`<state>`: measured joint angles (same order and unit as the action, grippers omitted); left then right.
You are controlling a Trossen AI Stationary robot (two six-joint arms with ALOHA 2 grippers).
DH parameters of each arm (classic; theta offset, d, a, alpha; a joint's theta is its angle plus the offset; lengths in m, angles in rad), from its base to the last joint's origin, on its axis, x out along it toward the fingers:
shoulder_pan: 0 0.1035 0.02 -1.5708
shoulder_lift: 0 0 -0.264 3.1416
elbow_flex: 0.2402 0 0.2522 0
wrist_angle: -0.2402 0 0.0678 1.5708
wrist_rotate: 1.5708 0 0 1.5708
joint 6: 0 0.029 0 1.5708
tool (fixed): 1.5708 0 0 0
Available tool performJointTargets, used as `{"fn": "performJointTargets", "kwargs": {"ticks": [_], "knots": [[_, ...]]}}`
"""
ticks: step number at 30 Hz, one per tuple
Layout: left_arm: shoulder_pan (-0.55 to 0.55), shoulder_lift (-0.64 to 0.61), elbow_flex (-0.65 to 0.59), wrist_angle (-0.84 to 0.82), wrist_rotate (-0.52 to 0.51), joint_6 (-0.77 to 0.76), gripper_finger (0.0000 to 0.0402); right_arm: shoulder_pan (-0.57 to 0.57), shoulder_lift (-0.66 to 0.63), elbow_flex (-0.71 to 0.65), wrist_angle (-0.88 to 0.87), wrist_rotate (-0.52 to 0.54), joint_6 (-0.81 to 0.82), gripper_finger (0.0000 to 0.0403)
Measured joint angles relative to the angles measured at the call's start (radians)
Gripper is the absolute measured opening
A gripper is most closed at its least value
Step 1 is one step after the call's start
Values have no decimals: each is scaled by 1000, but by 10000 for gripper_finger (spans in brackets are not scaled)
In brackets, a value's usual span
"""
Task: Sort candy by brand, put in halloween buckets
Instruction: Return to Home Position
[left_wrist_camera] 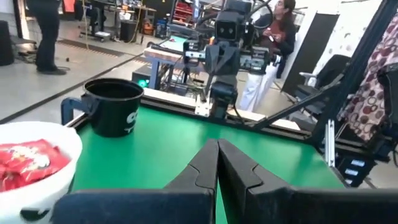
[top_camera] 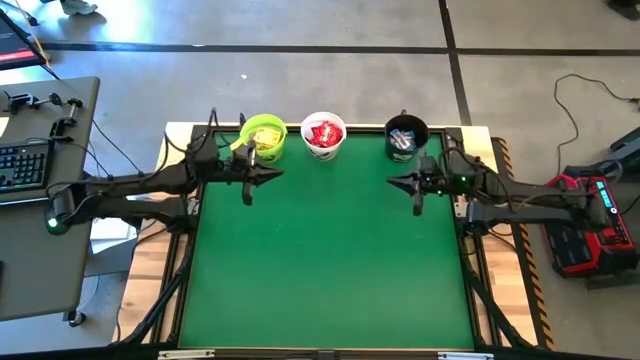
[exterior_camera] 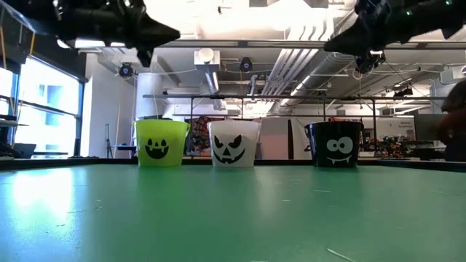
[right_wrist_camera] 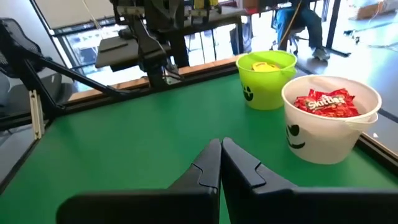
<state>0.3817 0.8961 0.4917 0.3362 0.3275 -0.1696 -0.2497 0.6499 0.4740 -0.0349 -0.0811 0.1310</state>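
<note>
We see the left gripper (left_wrist_camera: 217, 146) and right gripper (right_wrist_camera: 221, 144), each empty with fingers pressed together, raised above the green bench (top_camera: 330, 260) on either side of the white bucket (exterior_camera: 233, 144). That bucket holds red packets (top_camera: 323, 132). The lime green bucket (exterior_camera: 160, 143) to its left holds yellow packets (top_camera: 265, 138), and the black bucket (exterior_camera: 334, 144) to its right holds blue-and-white bars (top_camera: 403, 138).

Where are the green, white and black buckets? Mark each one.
green bucket (exterior_camera: 161, 131), low view, front wall above the face.
white bucket (exterior_camera: 234, 131), low view, front wall above the face.
black bucket (exterior_camera: 335, 131), low view, front wall above the face.
</note>
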Motion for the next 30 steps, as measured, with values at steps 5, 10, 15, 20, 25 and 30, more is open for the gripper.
{"fn": "performJointTargets", "kwargs": {"ticks": [5, 10, 15, 20, 25, 30], "knots": [[5, -80, -71, -3, -5, 19, 0, 2, -71, -67, 25, 5, -4, 0], [5, -178, -151, 1, -25, 16, 0, 20, -135, -112, 43, 22, -25, 0], [5, -286, -205, -28, -38, 6, 0, 40, -196, -114, -7, 53, -59, 0], [5, -384, -251, -60, -67, -1, 0, 42, -255, -121, -29, 45, -77, 0], [5, -436, -282, -61, -70, -9, 0, 42, -320, -213, 41, 37, -56, 0], [5, -493, -328, -96, -70, -10, 0, 42, -404, -298, 80, 43, -35, 0]]}}
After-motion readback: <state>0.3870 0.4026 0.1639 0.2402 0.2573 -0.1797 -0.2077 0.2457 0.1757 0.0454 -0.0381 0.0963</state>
